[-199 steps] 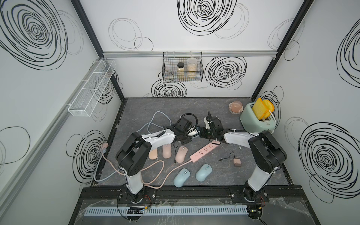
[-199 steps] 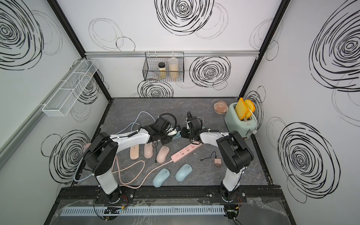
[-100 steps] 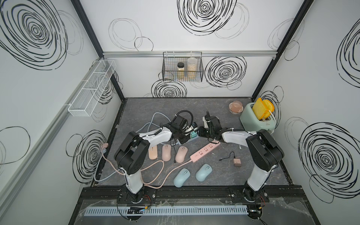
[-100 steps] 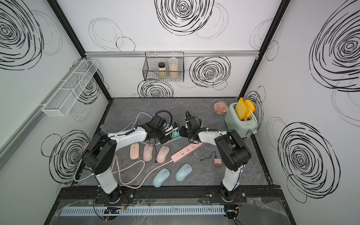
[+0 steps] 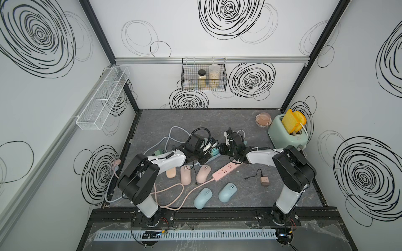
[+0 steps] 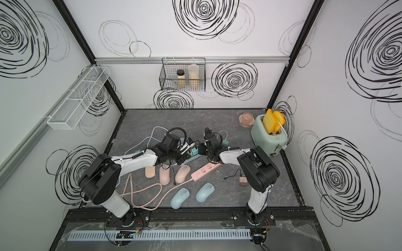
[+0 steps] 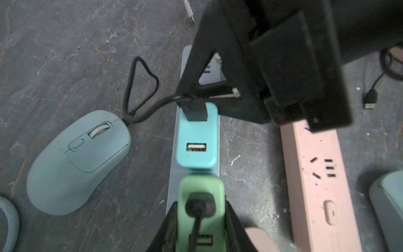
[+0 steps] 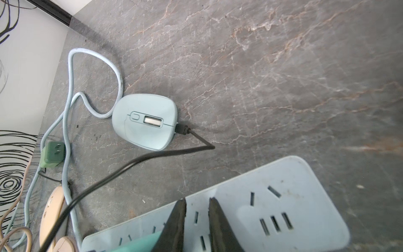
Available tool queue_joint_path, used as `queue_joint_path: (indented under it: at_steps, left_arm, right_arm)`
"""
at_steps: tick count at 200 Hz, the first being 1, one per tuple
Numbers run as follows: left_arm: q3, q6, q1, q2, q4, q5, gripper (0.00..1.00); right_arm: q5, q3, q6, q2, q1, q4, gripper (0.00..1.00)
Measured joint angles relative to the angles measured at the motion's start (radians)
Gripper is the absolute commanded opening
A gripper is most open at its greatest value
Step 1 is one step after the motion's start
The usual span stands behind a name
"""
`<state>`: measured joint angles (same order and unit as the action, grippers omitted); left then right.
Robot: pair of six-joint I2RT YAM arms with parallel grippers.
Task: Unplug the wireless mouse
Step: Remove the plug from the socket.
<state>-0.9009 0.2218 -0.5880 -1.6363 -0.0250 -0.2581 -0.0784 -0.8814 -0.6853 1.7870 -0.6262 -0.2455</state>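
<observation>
- The light blue oval wireless mouse lies flat on the grey marbled worktop, just beside the pale blue-grey power strip. Its thin black cable loops to a black USB plug seated in the teal square charger on that strip.
- My right end effector is the nearer one. It is right at the plug, jaws narrow with a slim gap, and I cannot tell whether the pads grip the plug.
- The plug's long axis stands up out of the charger's face, so I judge the pull should go straight away from the strip.
- My left end effector clamps the green square charger next to the teal one, which should pin the strip down.
- The black wire basket on the back wall holds a dark-lidded jar and a taller clear jar.
- The mint toaster holds yellow toast slices.
</observation>
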Motion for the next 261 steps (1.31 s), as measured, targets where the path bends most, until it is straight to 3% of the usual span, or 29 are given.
queue_joint_path:
  at_steps: [51,86,164,221,245,261]
  left_arm:
    - [0.041,0.004,-0.051,0.021,0.043,0.076,0.0]
    - [0.122,-0.064,-0.008,0.053,0.166,-0.003,0.0]
    - [0.172,-0.19,-0.011,0.072,0.299,-0.044,0.0]
    - [0.143,-0.008,-0.147,0.084,0.234,0.182,0.0]
    - [0.164,0.02,-0.155,0.093,0.262,0.204,0.0]
    - [0.162,-0.014,-0.123,0.092,0.26,0.14,0.0]
  right_arm:
    - [0.024,0.037,-0.024,-0.007,-0.01,-0.049,0.23]
    - [0.028,0.046,-0.031,-0.011,-0.014,-0.068,0.22]
    - [0.064,0.076,-0.037,-0.013,-0.015,-0.132,0.21]
    - [0.11,0.082,-0.036,-0.015,-0.006,-0.134,0.21]
    - [0.112,0.082,-0.036,-0.017,-0.006,-0.133,0.21]
    - [0.113,0.083,-0.036,-0.018,-0.006,-0.131,0.21]
